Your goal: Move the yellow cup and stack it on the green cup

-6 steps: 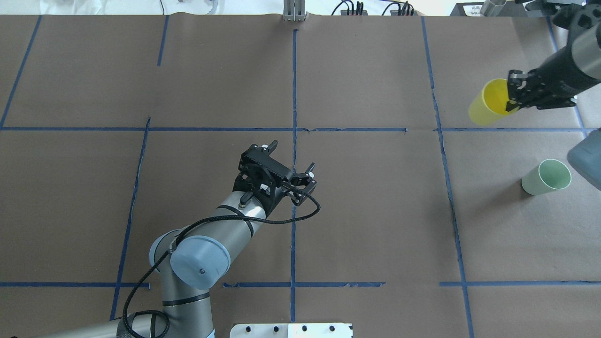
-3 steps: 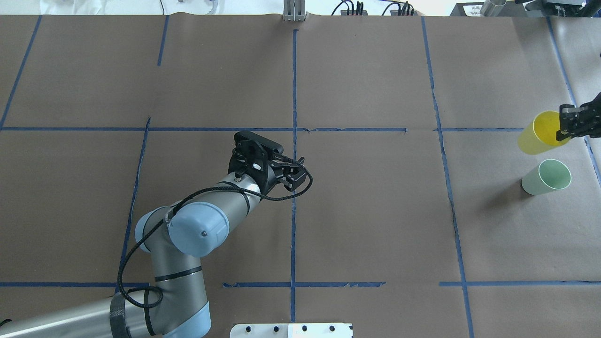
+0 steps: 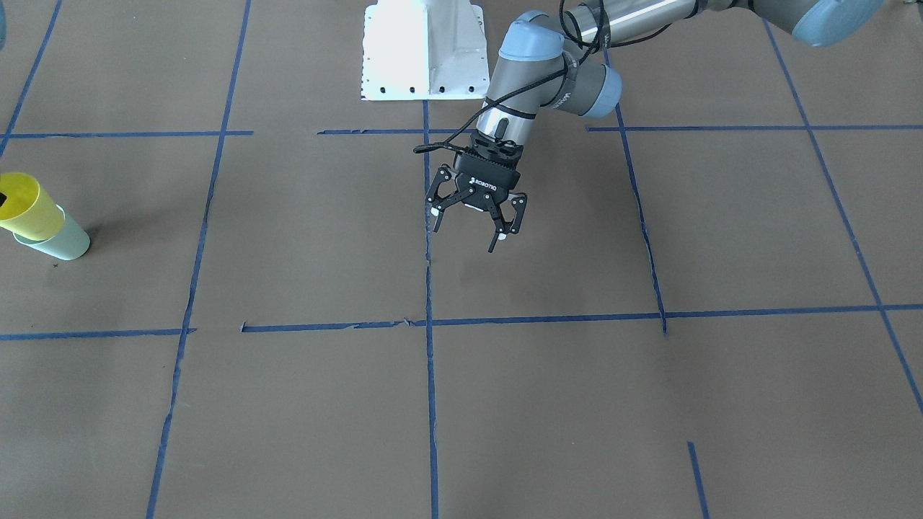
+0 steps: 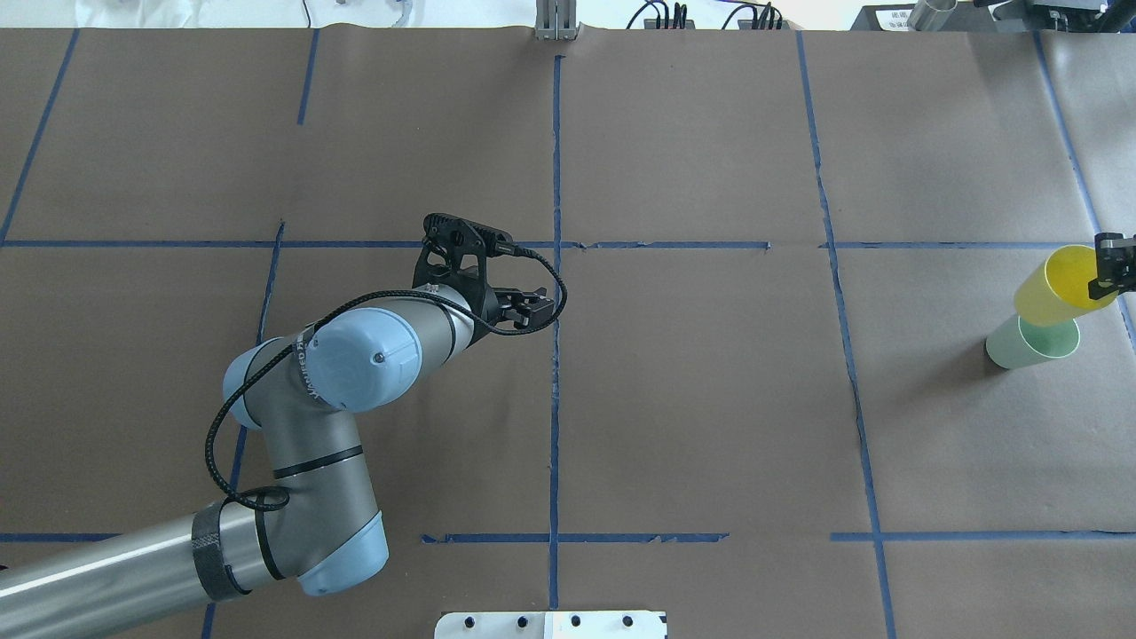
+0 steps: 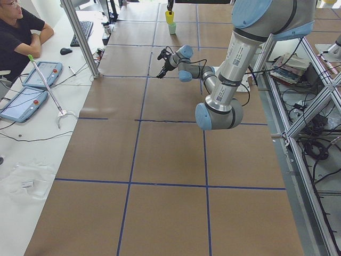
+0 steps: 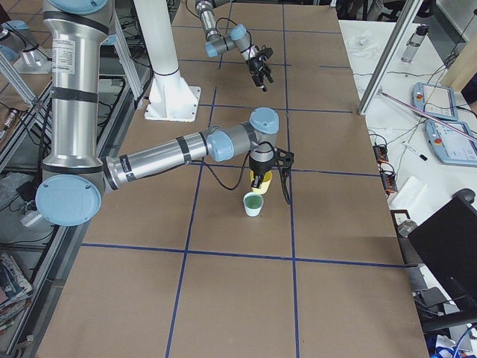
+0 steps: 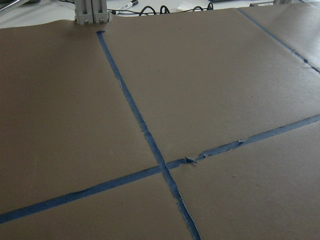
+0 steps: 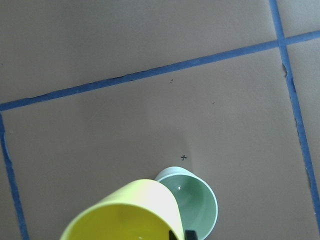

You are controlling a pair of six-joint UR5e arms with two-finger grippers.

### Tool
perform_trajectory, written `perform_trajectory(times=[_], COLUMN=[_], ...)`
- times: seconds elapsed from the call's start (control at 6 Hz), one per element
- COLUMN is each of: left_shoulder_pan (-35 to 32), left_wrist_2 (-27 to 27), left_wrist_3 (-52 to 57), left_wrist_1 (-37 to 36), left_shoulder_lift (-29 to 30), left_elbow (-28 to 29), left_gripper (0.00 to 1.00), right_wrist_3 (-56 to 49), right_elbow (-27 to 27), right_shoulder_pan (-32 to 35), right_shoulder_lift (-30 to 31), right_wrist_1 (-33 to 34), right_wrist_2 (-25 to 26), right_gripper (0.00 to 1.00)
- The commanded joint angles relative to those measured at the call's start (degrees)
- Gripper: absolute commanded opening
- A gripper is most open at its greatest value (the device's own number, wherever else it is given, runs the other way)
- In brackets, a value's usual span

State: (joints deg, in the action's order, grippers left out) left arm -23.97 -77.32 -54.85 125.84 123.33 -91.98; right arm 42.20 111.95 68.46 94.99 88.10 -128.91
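The yellow cup hangs tilted just above the green cup, overlapping its rim. My right gripper is shut on the yellow cup's rim, one finger inside it, at the table's far right edge. The wrist view shows the yellow cup close in front of the green cup, whose mouth is partly covered. From the side, the yellow cup sits directly over the green cup. My left gripper hovers open and empty over the table's middle, far from both cups.
Blue tape lines cross the brown paper. The white robot base plate sits at the robot's side. A seated person and tablets are at a side table. A post stands at the far edge.
My right gripper carried the yellow cup toward the robot's side until it came over the green cup. My left arm swung and drew its gripper back leftward.
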Motion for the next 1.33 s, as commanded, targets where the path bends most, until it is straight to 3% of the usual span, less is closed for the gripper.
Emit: perform_trajectory(times=[0.0, 0.83, 1.0, 1.17], left_shoulder_pan=[-0.2, -0.2, -0.2, -0.4], left_wrist_2=[-0.4, -0.3, -0.4, -0.4], left_wrist_3=[-0.3, -1.5, -1.6, -1.5], left_wrist_1=[-0.3, -0.3, -0.3, -0.3], left_shoulder_lift=[0.0, 0.1, 0.1, 0.0], left_elbow=[-0.2, -0.9, -0.9, -0.9], left_gripper=[0.99, 1.0, 1.0, 0.99], right_wrist_3=[-1.4, -3.1, -3.2, -3.1], right_elbow=[-2.3, -2.9, -3.1, -3.2], right_shoulder_pan=[0.2, 0.1, 0.1, 0.1], right_shoulder_lift=[0.5, 1.3, 1.3, 1.3], right_wrist_1=[0.0, -0.4, -0.4, -0.4], right_wrist_2=[0.0, -0.4, -0.4, -0.3], right_gripper=[0.01, 0.08, 0.41, 0.99])
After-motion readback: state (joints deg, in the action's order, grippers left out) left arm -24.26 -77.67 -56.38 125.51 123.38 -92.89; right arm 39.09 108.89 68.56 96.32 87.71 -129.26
